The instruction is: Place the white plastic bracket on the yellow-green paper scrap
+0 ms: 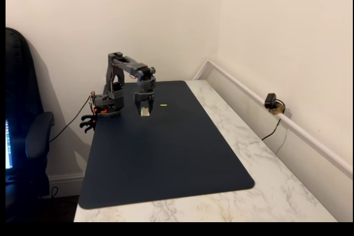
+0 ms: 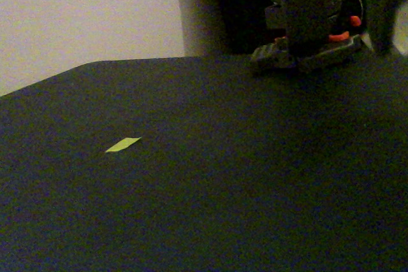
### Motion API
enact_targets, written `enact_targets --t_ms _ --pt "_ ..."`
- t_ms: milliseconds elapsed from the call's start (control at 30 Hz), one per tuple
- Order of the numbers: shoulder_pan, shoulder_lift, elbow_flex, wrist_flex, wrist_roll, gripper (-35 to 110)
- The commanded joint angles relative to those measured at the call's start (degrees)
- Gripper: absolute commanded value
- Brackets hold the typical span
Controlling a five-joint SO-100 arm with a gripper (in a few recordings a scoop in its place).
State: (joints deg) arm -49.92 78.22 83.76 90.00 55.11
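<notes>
In a fixed view my gripper (image 1: 145, 110) points straight down over the back left part of the dark mat (image 1: 166, 153). A small off-white piece, the white plastic bracket (image 1: 145, 113), sits between its fingertips, and the gripper is shut on it. The yellow-green paper scrap (image 1: 164, 105) lies flat on the mat a short way to the right of the gripper, apart from it. In the low fixed view the scrap (image 2: 123, 144) lies alone on the mat (image 2: 255, 189), left of centre, with nothing on it.
The arm's base (image 1: 105, 106) is clamped at the mat's back left corner and shows at the top right (image 2: 306, 46) of the low view. A small camera (image 1: 272, 103) sits on the wall ledge at right. A dark chair (image 1: 25, 136) stands at the left.
</notes>
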Motion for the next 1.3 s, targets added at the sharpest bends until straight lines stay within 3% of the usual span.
enact_targets --t_ms 0,233,433,867,1267 --pt "6.5 3.96 -10.37 5.01 -4.39 0" --pt "19.69 -6.42 -30.06 10.11 -12.66 0" --pt "29.88 -10.28 -34.72 10.11 -14.24 0" --pt "39.55 -6.24 -15.21 0.88 -6.24 0" --pt "49.57 -0.79 -1.93 -5.98 -7.82 0"
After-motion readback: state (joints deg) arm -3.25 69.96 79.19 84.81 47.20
